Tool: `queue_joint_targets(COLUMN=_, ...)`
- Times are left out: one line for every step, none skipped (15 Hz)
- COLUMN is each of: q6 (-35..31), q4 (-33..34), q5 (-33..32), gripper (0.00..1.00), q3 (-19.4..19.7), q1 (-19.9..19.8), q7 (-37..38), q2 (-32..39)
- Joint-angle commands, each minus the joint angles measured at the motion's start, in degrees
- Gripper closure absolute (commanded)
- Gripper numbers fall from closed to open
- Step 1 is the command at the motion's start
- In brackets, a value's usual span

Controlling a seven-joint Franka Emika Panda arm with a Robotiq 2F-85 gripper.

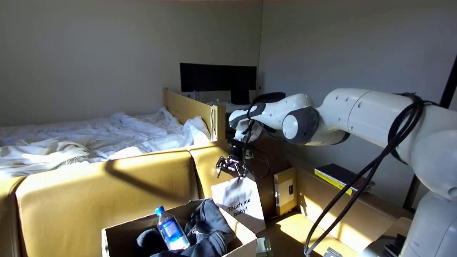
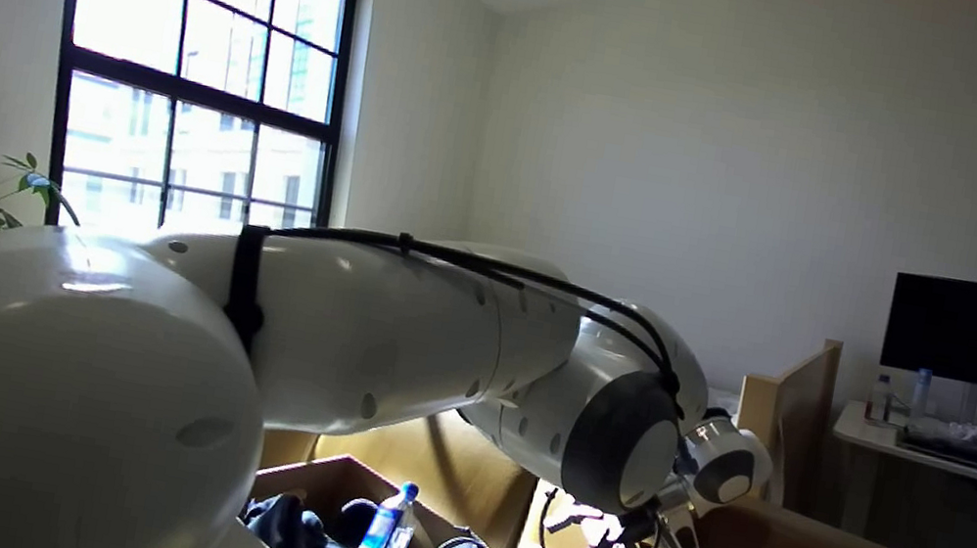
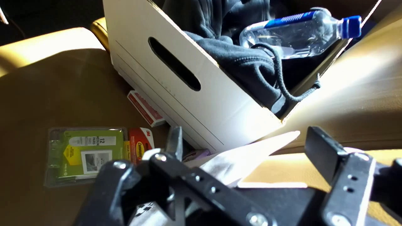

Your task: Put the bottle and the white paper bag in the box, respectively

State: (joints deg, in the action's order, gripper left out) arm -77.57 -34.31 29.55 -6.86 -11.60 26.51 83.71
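The clear bottle with blue cap (image 1: 172, 230) leans on dark clothing inside the cardboard box (image 1: 241, 225). The bottle also shows in an exterior view (image 2: 388, 530) and in the wrist view (image 3: 292, 34). The box's outer wall with a handle slot shows in the wrist view (image 3: 213, 103). The white paper bag (image 1: 241, 205) with black lettering leans upright against the sofa back, beside the box. My gripper (image 1: 229, 176) is open just above the bag's top edge. In the wrist view the bag (image 3: 238, 160) shows between the spread fingers (image 3: 245, 135), not clamped; its lower part is hidden.
The sofa backrest (image 1: 107, 185) runs behind the box and bag. A small upright carton (image 1: 285, 191) stands beyond the bag. A green package (image 3: 91, 153) and a small red-white box (image 3: 146, 108) lie on the seat by the box. A black book-like item (image 1: 342, 176) rests on the armrest.
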Motion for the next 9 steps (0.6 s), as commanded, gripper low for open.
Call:
queue_joint_targets(q6=-9.2, q4=-1.3, q5=-1.7, gripper=0.00, q3=2.5, q1=-0.8, q7=1.8, q2=1.7)
queue_joint_targets(q6=-9.5, q4=-1.1, q5=-2.1, gripper=0.00, q3=2.8, q1=-0.6, q7=3.0, q2=1.8)
queue_joint_targets(q6=-9.4, q4=-0.4, q5=-2.5, gripper=0.00, q3=3.1, q1=-0.4, q7=4.2, q2=2.2)
queue_joint_targets(q6=-9.3, q4=0.2, q5=-2.8, gripper=0.00, q3=3.5, q1=-0.1, q7=5.2, q2=2.6)
queue_joint_targets(q6=-9.2, q4=0.4, q5=-3.2, gripper=0.00, q3=3.8, q1=0.1, q7=6.0, q2=2.8)
queue_joint_targets(q6=-9.1, q4=0.6, q5=-3.7, gripper=0.00, q3=4.1, q1=0.2, q7=6.8, q2=2.9)
queue_joint_targets(q6=-9.4, q4=0.6, q5=-4.3, gripper=0.00, q3=4.4, q1=0.5, q7=7.0, q2=2.9)
queue_joint_targets(q6=-9.6, q4=0.5, q5=-5.1, gripper=0.00, q3=4.7, q1=0.8, q7=7.2, q2=3.0)
queue_joint_targets(q6=-10.1, q4=0.2, q5=-6.0, gripper=0.00, q3=5.2, q1=1.2, q7=6.6, q2=3.0)
